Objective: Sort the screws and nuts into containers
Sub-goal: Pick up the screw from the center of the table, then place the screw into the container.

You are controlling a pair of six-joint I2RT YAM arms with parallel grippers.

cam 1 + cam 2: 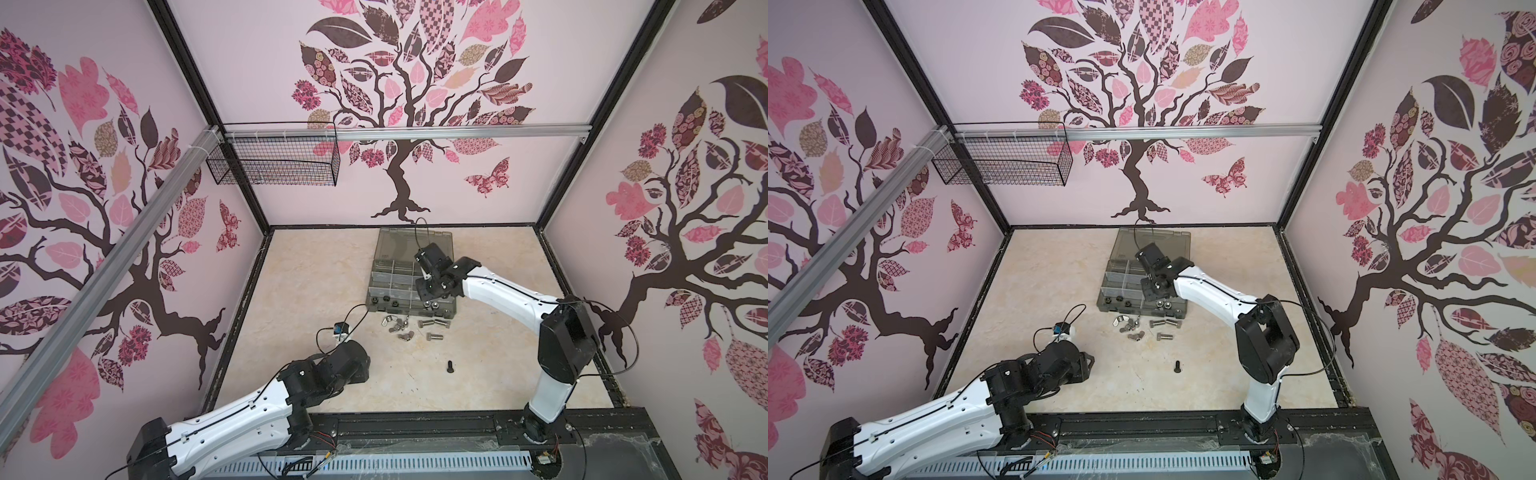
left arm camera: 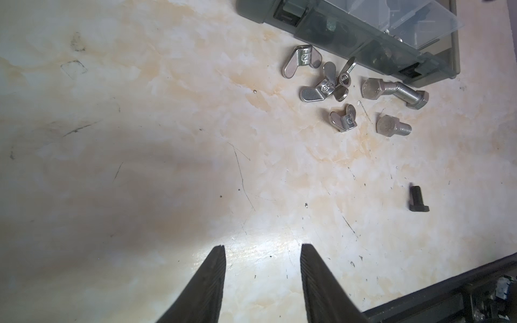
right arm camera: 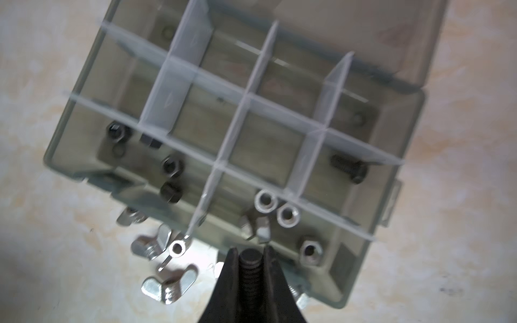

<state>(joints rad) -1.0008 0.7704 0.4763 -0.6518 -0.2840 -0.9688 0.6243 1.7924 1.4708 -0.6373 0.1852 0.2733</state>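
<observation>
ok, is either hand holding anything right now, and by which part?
Right hand pinches a black screw by its threaded shank, with the shank lying between the fingers. Left hand is open and empty.

It is a robot lab test cell: a black frame [image 1: 187, 62] and aluminium rail [image 1: 415, 134] box in tree-print walls [image 1: 401, 174], with a marble-look tabletop [image 1: 311, 270] and two white arms [image 1: 232, 419] mounted on a front track [image 1: 415, 428].

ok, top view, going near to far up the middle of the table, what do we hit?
loose black screw → wing nuts with silver bolts → case → lid
</observation>
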